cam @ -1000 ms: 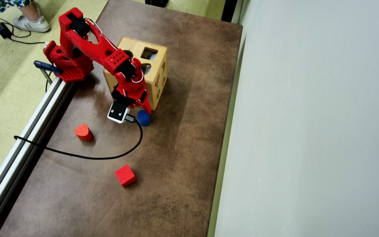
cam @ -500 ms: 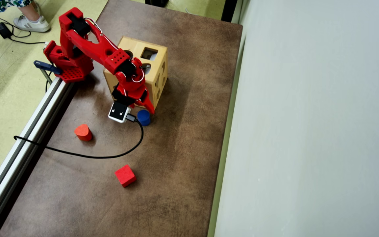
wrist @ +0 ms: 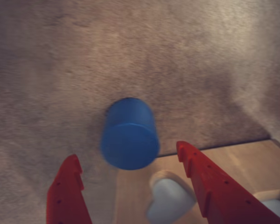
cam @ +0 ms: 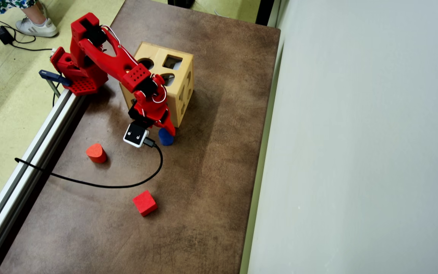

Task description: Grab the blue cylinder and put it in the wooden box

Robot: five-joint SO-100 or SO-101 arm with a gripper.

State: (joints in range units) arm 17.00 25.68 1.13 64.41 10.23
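Arm: a red five-joint arm (cam: 112, 62) is seen in the overhead view, reaching from its base at 10 o'clock down across the front of the box.

Jaws: the jaws (wrist: 130, 172) are parted, with nothing gripped; in the wrist view the two red fingers (wrist: 65, 191) are seen rising from the lower edge, one at 7 o'clock and one at 5 o'clock, with a wide gap between them.

Blue cylinder: the small, short, dark-blue cylinder block (wrist: 129, 134) is seen standing on the surface, its flat round top facing the wrist camera. It is placed just ahead of the gap between the fingers and is touched by neither. In the overhead view the cylinder (cam: 165, 137) is partly covered by the tip of a red finger.

Wooden box: the large light-wood cube with shaped cut-out holes (cam: 179, 82) is found at 12 o'clock of the cylinder in the overhead view, its lower corner just beside the block. In the wrist view a face of the box (wrist: 233, 161) with pale rounded cut-outs is seen at 5 o'clock, behind the fingers.

Surface: a mottled brown tabletop (cam: 203, 182) carries everything.

Wrist camera: a small white-and-black camera module (cam: 135, 134) is mounted at the wrist, with a black cable (cam: 127, 184) trailing toward 8 o'clock.

Other blocks: an orange-red rounded block (cam: 96, 153) is seen at 8 o'clock of the cylinder and a red cube (cam: 145, 203) at 6 o'clock, both well apart from it.
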